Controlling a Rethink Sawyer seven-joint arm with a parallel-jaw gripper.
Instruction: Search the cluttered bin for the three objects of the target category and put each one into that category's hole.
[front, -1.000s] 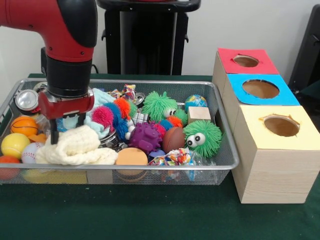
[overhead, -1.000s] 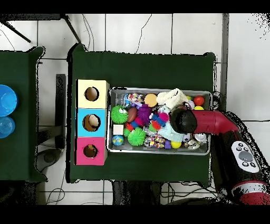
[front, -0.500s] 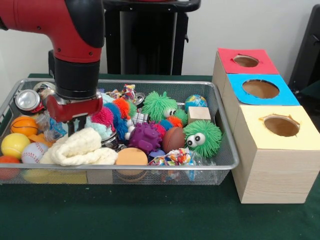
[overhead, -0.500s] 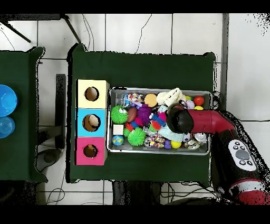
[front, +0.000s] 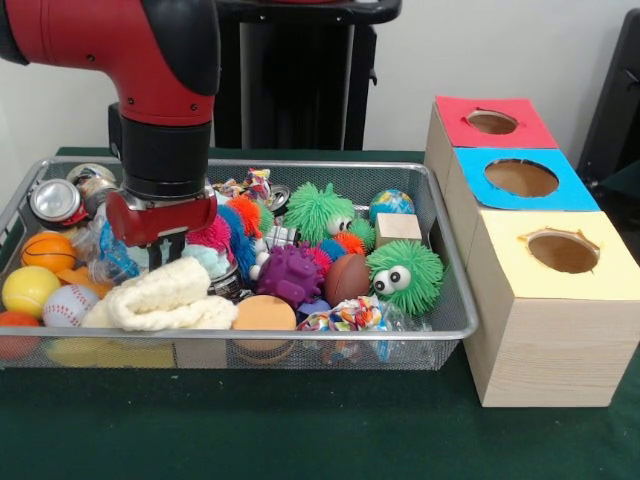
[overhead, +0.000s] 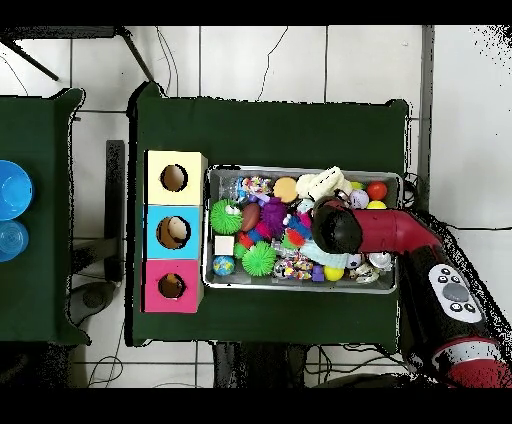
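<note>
A: From the front, the gripper (front: 162, 250) sits low in the bin (front: 452, 325), by the cream knitted cloth (front: 165, 297); its fingers are clenched. It could snag the cloth or a spiky toy.

B: It has drifted right of where it was a second ago. The hole (front: 491, 122) is well apart.

A: Overhead, the arm (overhead: 385, 232) covers more of the bin's middle now; the red-faced hole (overhead: 171, 287) stays empty-looking.

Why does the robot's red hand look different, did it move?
Yes. In the front view the end effector has slid sideways along the bin, toward the red-faced box, away from the silver can.
</note>
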